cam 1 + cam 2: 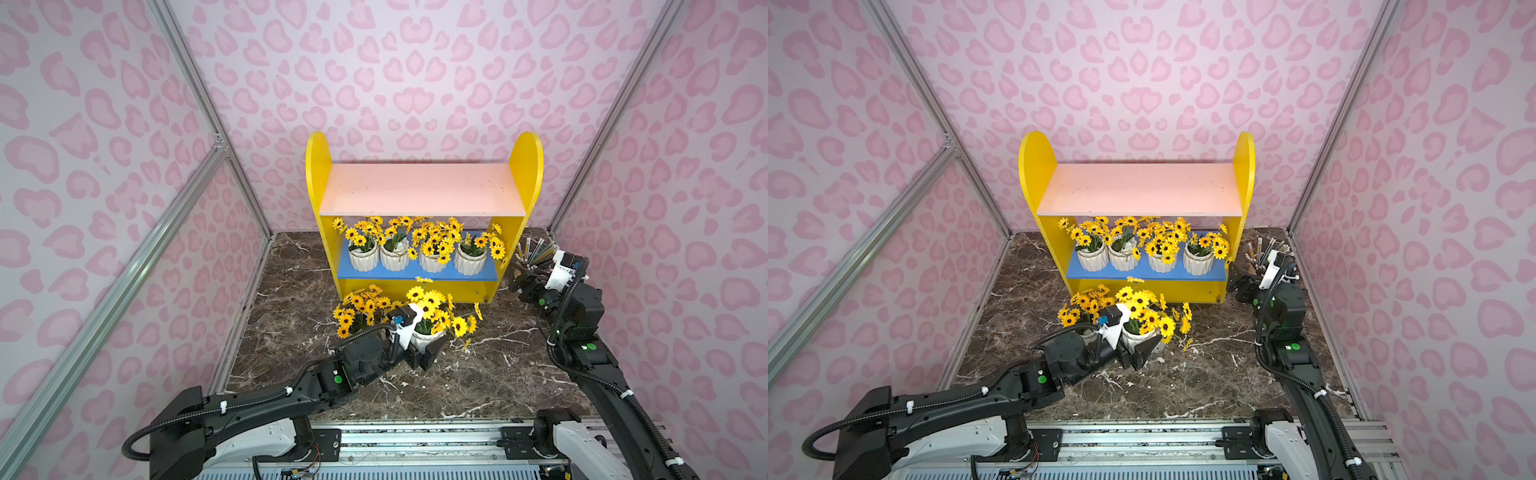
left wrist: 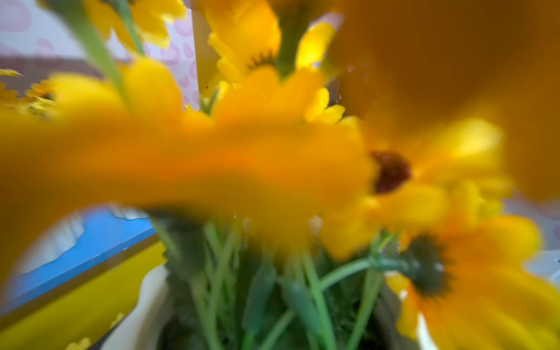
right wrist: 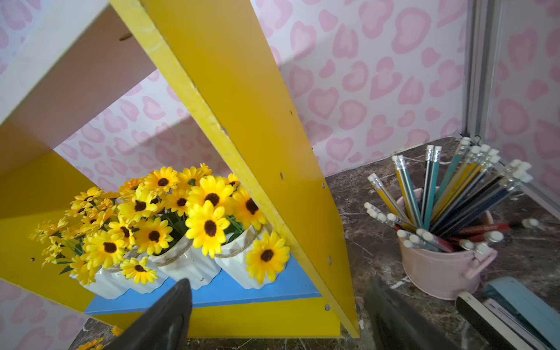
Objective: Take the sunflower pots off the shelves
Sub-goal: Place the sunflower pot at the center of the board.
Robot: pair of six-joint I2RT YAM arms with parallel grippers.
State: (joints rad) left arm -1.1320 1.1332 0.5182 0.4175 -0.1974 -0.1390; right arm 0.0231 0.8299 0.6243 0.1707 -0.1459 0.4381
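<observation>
The shelves (image 1: 424, 189) stand at the back, with a bare pink upper board. Several sunflower pots (image 1: 432, 261) line the blue lower board (image 1: 415, 273), also seen in the right wrist view (image 3: 188, 266). In front are two more pots, the right one up in the air. My left gripper (image 1: 426, 353) is shut on the right one (image 1: 426, 338), a finger on each side. The other pot (image 1: 357, 313) stands just left of the gripper. Blurred petals (image 2: 272, 157) fill the left wrist view and hide the jaws. My right gripper (image 3: 278, 315) is open and holds nothing, well above the floor beside the shelf's right side panel (image 3: 257, 136).
A pink cup of pencils (image 3: 439, 272) stands on the floor right of the shelves, close to my right gripper (image 1: 517, 282). Flat blue and white items (image 3: 515, 306) lie beside the cup. Pink patterned walls (image 1: 124, 208) enclose the floor on three sides.
</observation>
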